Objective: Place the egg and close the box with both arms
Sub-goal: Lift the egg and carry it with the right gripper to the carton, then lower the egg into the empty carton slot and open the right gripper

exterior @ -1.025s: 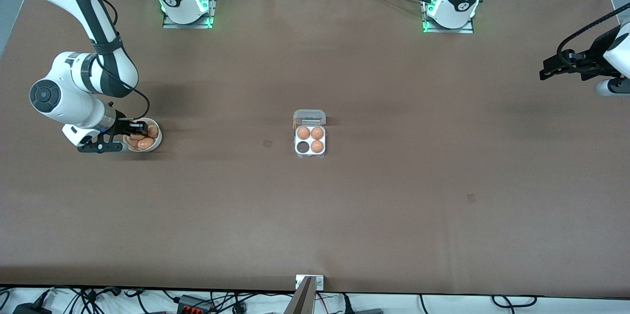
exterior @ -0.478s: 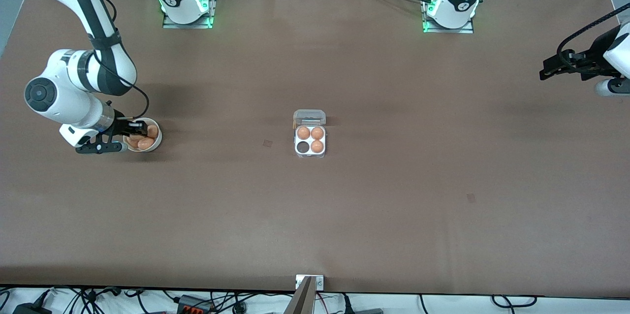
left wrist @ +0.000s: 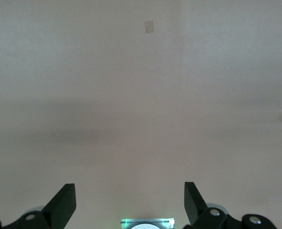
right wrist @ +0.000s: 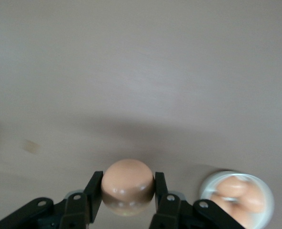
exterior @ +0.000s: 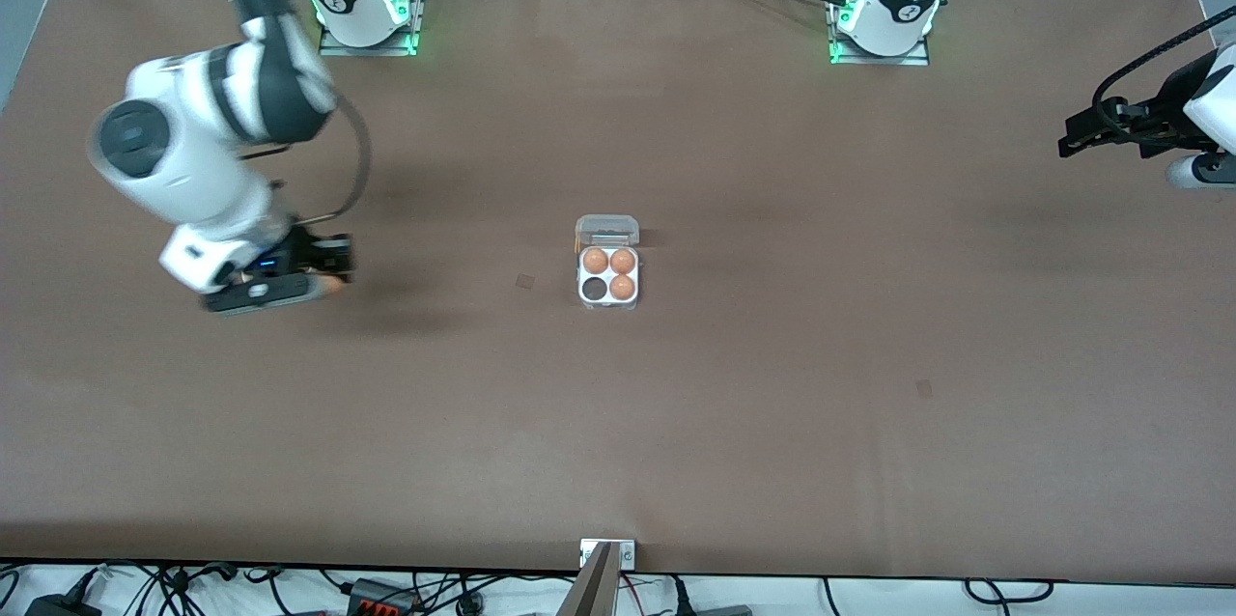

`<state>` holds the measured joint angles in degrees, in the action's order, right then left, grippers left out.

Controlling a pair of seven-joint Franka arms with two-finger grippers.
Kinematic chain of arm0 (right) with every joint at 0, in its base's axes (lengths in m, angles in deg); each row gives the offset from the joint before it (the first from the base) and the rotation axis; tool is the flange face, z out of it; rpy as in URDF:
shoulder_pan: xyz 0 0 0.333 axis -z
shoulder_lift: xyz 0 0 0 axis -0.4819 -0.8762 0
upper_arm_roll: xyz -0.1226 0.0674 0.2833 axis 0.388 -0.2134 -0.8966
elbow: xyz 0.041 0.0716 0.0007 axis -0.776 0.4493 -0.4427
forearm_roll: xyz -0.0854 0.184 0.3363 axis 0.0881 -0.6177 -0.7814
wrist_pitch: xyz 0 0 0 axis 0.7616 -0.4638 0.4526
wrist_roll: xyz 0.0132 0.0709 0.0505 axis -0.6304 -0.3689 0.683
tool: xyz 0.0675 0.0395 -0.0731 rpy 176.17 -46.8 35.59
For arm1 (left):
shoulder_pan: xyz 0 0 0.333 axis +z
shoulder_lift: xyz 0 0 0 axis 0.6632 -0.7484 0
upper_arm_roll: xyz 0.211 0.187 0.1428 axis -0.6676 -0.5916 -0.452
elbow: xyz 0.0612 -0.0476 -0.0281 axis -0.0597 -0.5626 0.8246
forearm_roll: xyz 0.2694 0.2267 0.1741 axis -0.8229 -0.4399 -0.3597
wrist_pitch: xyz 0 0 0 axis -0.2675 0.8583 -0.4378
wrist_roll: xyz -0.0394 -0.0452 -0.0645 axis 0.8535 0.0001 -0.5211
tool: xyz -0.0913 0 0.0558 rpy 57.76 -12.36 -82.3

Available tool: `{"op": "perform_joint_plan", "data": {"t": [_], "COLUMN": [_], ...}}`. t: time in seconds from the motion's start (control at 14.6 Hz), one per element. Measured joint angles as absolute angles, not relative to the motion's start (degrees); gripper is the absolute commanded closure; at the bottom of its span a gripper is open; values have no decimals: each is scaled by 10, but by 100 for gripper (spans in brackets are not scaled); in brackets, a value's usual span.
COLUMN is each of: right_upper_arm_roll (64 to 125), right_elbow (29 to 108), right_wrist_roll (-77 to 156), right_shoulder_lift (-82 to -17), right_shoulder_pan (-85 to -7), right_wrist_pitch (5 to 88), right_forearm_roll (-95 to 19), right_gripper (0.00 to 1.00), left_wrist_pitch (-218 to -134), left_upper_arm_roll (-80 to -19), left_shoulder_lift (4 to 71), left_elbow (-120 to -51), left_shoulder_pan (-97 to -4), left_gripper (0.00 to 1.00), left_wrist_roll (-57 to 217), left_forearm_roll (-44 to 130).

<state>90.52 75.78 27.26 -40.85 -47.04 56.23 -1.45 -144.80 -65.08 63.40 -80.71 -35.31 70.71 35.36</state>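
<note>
My right gripper (exterior: 328,276) is shut on an orange-brown egg (right wrist: 128,186) and holds it up over bare table, between the bowl and the box. A sliver of that egg shows in the front view (exterior: 334,285). The clear box (exterior: 608,274) sits at the table's middle with its lid (exterior: 607,230) open. It holds three eggs (exterior: 609,261), and the cell (exterior: 593,289) nearer the camera, toward the right arm's end, is empty. My left gripper (left wrist: 130,205) is open and empty, and it waits high over the left arm's end of the table (exterior: 1086,135).
A round white bowl (right wrist: 269,202) with more eggs shows in the right wrist view; my right arm hides it in the front view. Small dark marks (exterior: 524,281) lie on the brown table. A metal bracket (exterior: 607,553) sits at the table's front edge.
My right gripper has risen out of the bowl with an egg in it and moved toward the box. The left arm has not moved.
</note>
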Motion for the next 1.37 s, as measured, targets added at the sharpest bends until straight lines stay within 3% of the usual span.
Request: {"op": "perform_joint_plan", "data": {"t": [0.48,0.75,1.37], "right_upper_arm_roll": [904,906,906], "right_elbow": [644,603,599], "right_wrist_roll": [-35,-118,-147], "right_shoulder_lift": [-546,-619,-668], "right_shoulder_pan": [-629,-670,-704], "right_wrist_pitch": [576,673,727], "right_forearm_roll": [-14,-14,-14], "right_gripper": [77,77,77], "left_wrist_pitch": [-1448,-1448,-1448], "left_upper_arm_roll": [-651,-651,-651], "left_shoulder_lift": [634,634,634], "left_elbow": [-807,-807,-807], "left_shoulder_pan": [-353,-353,-353], "left_gripper": [0,0,0], "left_wrist_roll": [706,706,706], "left_forearm_roll": [354,354,354]}}
